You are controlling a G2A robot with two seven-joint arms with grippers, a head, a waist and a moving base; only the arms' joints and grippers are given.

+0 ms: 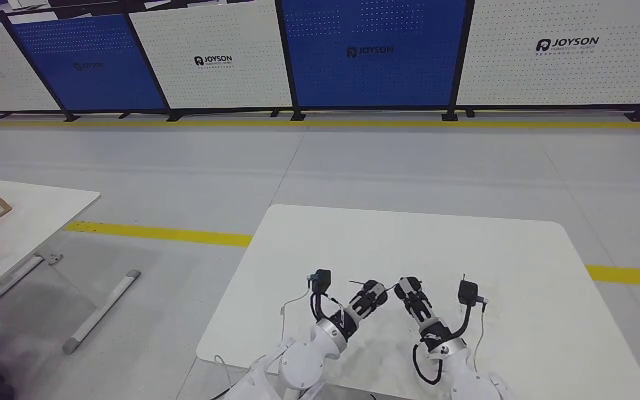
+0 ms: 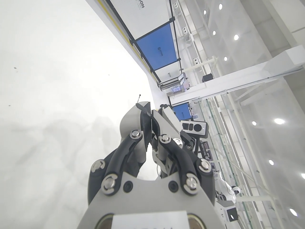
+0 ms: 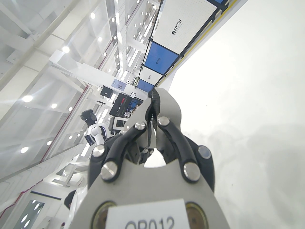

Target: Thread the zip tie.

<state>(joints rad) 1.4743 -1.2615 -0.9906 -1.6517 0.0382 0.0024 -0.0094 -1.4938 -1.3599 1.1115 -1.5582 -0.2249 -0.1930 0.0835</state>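
At the near edge of the white desk [image 1: 450, 240] we see both arms side by side, their tips turned toward each other and close together, above the surface. The left claw [image 1: 372, 293] is closed. In its own wrist view we see the left claw [image 2: 150, 110] pinching the black zip tie [image 2: 144, 108] between its fingertips. The strip runs down between the pads, and its thin end pokes out past the tips toward the desk [image 2: 59, 72] side. Just behind those fingertips in the same view sits the right claw [image 2: 166, 113], very near, though we cannot tell whether the two touch.

From above, the right claw [image 1: 408, 291] points back at the left one. In its own wrist view we see the right claw [image 3: 153, 96] with its fingers pressed together and a small dark piece at the very tip. We cannot tell whether that piece is part of the zip tie or of the pads. The desk [image 3: 238, 96] lies bright and white beside it.

Blue and white panels stand along the floor beyond the desk.
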